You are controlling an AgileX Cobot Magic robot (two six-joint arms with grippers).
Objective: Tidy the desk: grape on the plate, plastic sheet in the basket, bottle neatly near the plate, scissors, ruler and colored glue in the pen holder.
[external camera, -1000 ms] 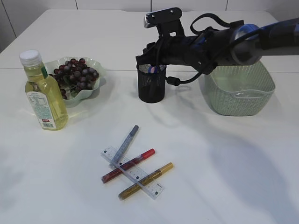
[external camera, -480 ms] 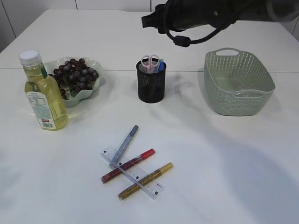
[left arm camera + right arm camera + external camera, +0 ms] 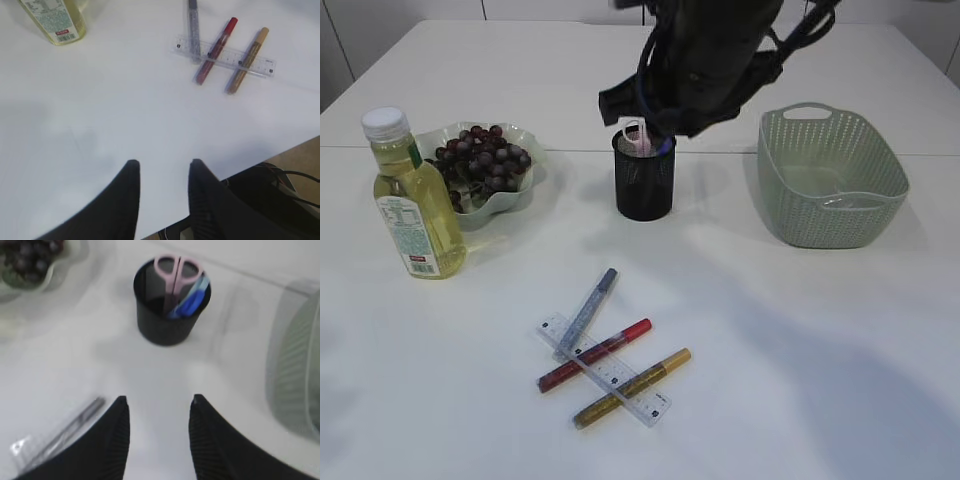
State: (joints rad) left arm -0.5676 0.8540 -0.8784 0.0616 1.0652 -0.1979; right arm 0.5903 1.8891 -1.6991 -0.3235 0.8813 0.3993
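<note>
With scissors (image 3: 175, 277) standing in the pen holder (image 3: 170, 320) and grapes (image 3: 480, 160) plated, my empty, parted right gripper (image 3: 157, 435) leaves the ruler (image 3: 605, 370) and glue sticks (image 3: 595, 355) to collect.

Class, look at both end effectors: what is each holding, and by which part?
Nothing is held. The left end effector and right end effector both stand open over the white table, with only bare surface between their fingers.

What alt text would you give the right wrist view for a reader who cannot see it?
An open, empty right gripper hangs above a white table, looking down on a black mesh pen holder holding pink-handled scissors and a blue item. A plate of grapes sits top left, a green basket at right, and a clear ruler lower left.
</note>
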